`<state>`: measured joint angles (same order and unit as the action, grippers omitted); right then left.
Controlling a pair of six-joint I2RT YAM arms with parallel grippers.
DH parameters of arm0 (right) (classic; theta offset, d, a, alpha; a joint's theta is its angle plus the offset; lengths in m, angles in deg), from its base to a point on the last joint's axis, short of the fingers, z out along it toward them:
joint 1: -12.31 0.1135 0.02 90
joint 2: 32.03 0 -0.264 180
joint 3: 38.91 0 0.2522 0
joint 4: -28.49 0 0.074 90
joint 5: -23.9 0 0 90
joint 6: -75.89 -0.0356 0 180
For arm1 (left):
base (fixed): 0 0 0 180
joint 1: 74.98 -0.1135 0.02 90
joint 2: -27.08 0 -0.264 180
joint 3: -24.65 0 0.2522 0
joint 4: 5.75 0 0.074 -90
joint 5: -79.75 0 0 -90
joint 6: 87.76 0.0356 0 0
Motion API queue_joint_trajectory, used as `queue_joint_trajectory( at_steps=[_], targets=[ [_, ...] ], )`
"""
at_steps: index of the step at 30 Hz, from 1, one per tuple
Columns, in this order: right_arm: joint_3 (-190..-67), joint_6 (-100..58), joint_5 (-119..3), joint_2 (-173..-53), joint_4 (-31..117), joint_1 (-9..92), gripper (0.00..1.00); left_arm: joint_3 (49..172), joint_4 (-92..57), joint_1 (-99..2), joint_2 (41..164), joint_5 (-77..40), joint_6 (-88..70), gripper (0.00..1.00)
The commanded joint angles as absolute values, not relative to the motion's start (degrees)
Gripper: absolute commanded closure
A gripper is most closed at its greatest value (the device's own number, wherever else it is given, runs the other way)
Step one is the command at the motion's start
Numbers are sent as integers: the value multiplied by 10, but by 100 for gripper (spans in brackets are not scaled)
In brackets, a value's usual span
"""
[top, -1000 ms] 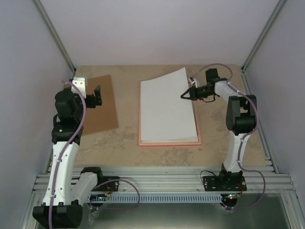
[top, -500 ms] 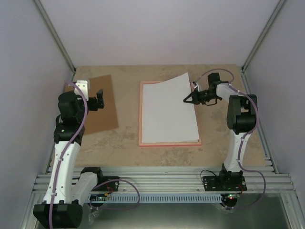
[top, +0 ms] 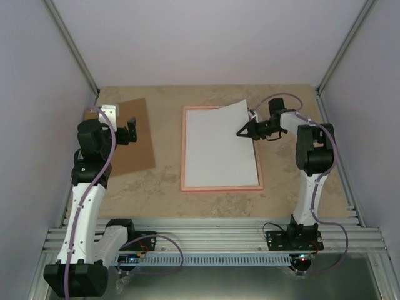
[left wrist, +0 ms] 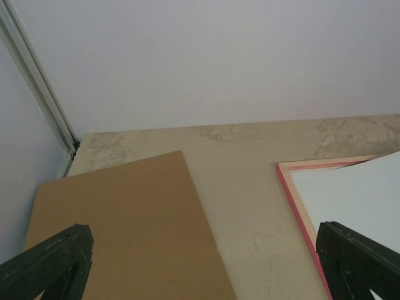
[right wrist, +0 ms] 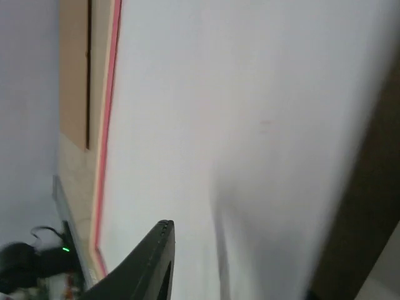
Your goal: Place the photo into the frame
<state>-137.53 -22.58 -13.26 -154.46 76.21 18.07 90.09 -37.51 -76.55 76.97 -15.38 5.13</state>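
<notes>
The photo (top: 219, 150) lies white back up inside the pink frame (top: 222, 187) at the table's centre. Its far right corner curls up off the frame. My right gripper (top: 244, 130) is opening at the photo's right edge near that corner. In the right wrist view the white back (right wrist: 237, 112) fills the picture between one dark finger (right wrist: 150, 262) and a blurred dark shape on the right, with the frame's pink edge (right wrist: 107, 125) beyond. My left gripper (top: 129, 129) hangs open and empty over the brown board. The left wrist view shows the frame's corner (left wrist: 294, 197) and the photo (left wrist: 356, 194).
The plain brown backing board (top: 134, 134) lies flat at the far left, also in the left wrist view (left wrist: 125, 225). Grey walls with metal posts close in the table on three sides. A metal rail runs along the near edge (top: 206, 237).
My right gripper has come down and slightly left with the photo's edge, so the photo lies flatter and squarer in the frame. My left gripper has shifted a little, still open.
</notes>
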Motion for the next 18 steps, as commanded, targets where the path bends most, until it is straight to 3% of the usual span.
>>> queue_joint_trajectory(
  at_steps=[1, 11, 13, 18],
  targets=[
    [-1366, -231, -163, -1516, 757, 183, 67, 904, -364, -768, 775, -164, 45, 1],
    [-1374, -201, -234, -1459, 793, 182, 10, 920, -391, -768, 793, -143, 62, 1],
    [-1380, -188, -258, -1449, 809, 178, 3, 928, -403, -768, 798, -136, 64, 1],
    [-1382, -158, -316, -1416, 826, 157, 2, 964, -443, -768, 829, -89, 75, 1]
  ],
)
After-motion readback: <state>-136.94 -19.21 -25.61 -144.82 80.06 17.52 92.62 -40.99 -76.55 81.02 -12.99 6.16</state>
